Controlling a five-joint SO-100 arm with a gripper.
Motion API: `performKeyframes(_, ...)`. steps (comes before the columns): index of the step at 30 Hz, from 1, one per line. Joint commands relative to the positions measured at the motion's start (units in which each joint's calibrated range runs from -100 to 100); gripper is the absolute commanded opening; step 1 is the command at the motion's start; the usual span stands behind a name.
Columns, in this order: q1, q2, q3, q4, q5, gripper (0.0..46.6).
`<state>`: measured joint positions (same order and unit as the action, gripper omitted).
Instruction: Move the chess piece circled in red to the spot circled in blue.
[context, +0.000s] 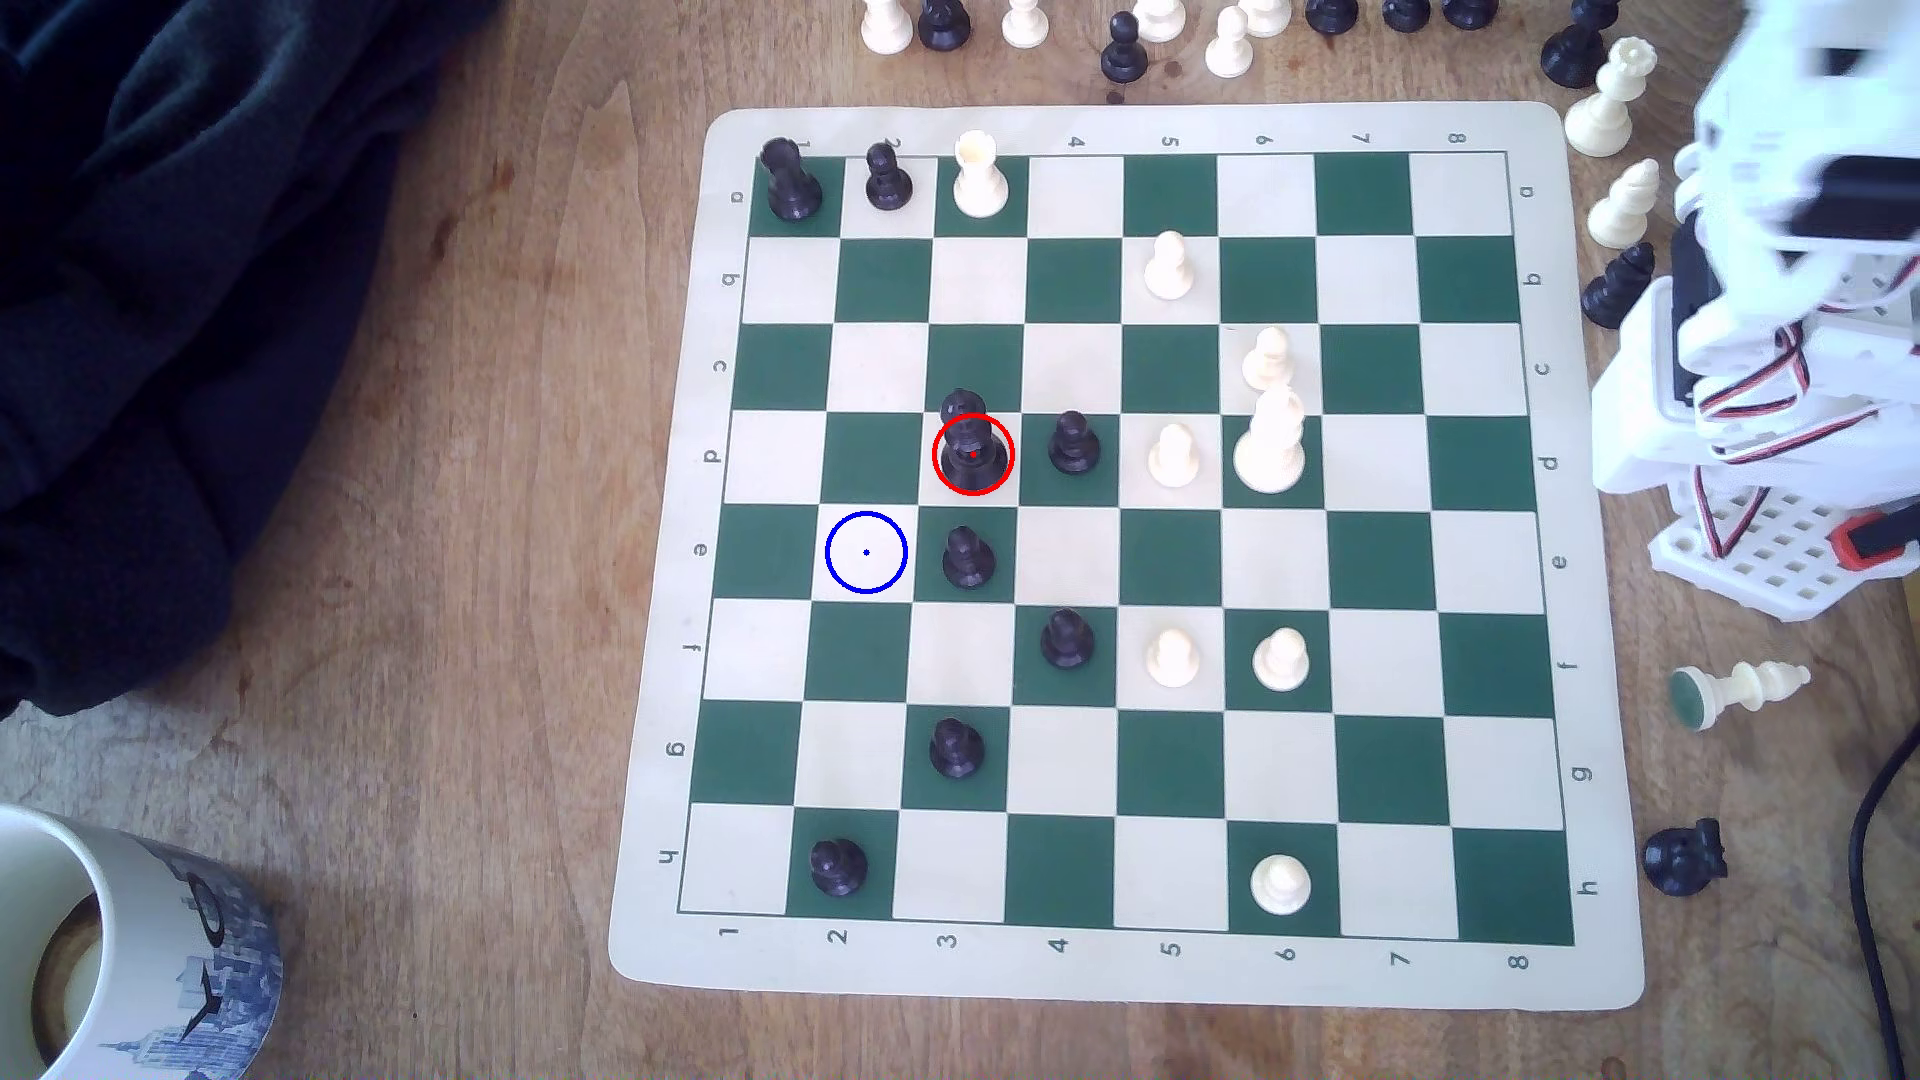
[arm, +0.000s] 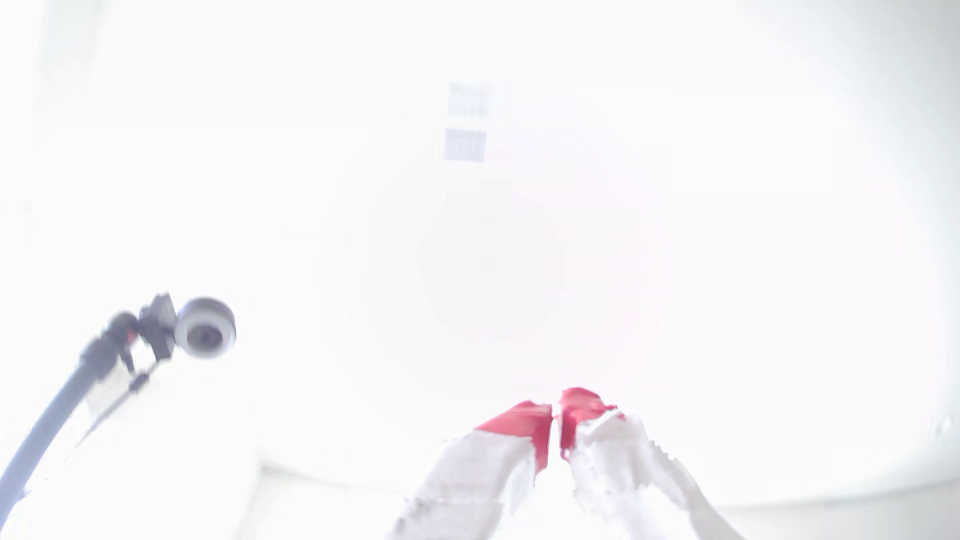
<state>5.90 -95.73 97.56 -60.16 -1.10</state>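
The chess piece circled in red (context: 969, 449) is a tall black piece with a wide base, upright on square d3 of the green and cream board (context: 1704, 966). The spot circled in blue (context: 867, 552) is the bare cream square e2, one row nearer and one column toward the exterior view's left. My white arm (context: 1766, 312) is folded up beyond the board's edge at the exterior view's right, far from the piece. In the wrist view my gripper (arm: 556, 410) points up at a washed-out ceiling, its red-tipped fingers (arm: 524, 420) pressed together with nothing between them.
Black pawns (context: 966, 558) stand on e3 and d4 (context: 1073, 444), close to the circled piece. Other black and white pieces dot the board; captured pieces (context: 1143, 31) line its far and right edges. A mug (context: 114, 945) and dark cloth (context: 177, 291) sit at the exterior view's left. A camera on a stalk (arm: 202, 328) appears in the wrist view.
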Motion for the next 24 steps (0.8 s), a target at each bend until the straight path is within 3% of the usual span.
performKeyframes(1, 2.7, -0.1, -8.0, 25.2, -0.1, 0.2)
performKeyframes(8, 5.6, 8.5, -10.4, 45.7, -0.3, 0.2)
performKeyframes(17, 5.8, 14.4, -23.4, 64.3, -0.1, 0.2)
performKeyframes(24, 3.8, 35.6, -40.2, 79.1, -0.3, 0.5)
